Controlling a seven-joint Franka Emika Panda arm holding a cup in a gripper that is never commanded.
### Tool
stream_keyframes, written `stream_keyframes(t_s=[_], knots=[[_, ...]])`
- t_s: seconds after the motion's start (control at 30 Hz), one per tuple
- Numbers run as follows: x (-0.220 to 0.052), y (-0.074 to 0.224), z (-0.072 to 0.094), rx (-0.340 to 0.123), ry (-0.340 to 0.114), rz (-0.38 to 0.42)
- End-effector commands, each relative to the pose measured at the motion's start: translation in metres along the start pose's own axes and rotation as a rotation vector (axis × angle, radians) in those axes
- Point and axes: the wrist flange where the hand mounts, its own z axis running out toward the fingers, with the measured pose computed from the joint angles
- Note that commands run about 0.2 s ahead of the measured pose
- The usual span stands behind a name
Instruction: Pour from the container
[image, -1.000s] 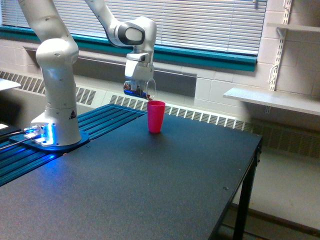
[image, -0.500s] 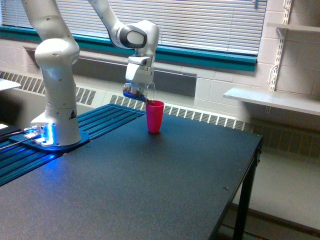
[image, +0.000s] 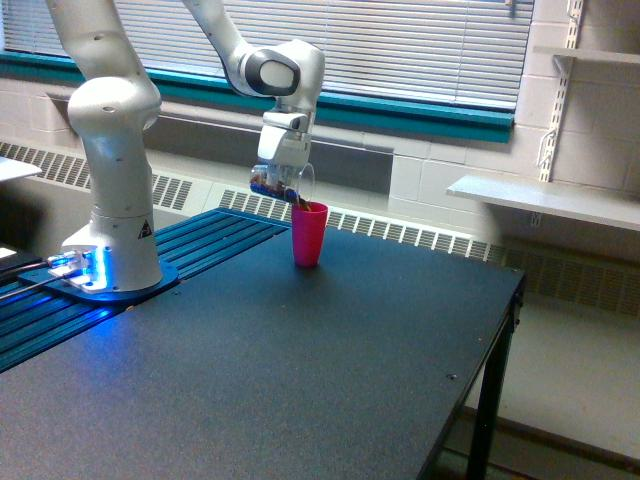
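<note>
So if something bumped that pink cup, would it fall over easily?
Probably, yes. The pink cup is tall and narrow and stands free on the black table, so a sideways knock could tip it. It looks like thin plastic, so likely light. The brown bits going in from the tilted clear cup in the gripper may steady it a little.

No readable words, brands or numbers anywhere. Only a small black triangular warning sign (image: 144, 228) on the white robot base (image: 112, 215), its inner symbol too small to make out.
</note>
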Motion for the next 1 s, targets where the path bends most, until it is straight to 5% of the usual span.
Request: stream_keyframes(t_s=[0.03, 1.0], knots=[[0.0005, -0.0042, -0.0018, -0.011, 0.002, -0.041], [0.0016, -0.0098, 0.002, -0.049, -0.015, -0.066]])
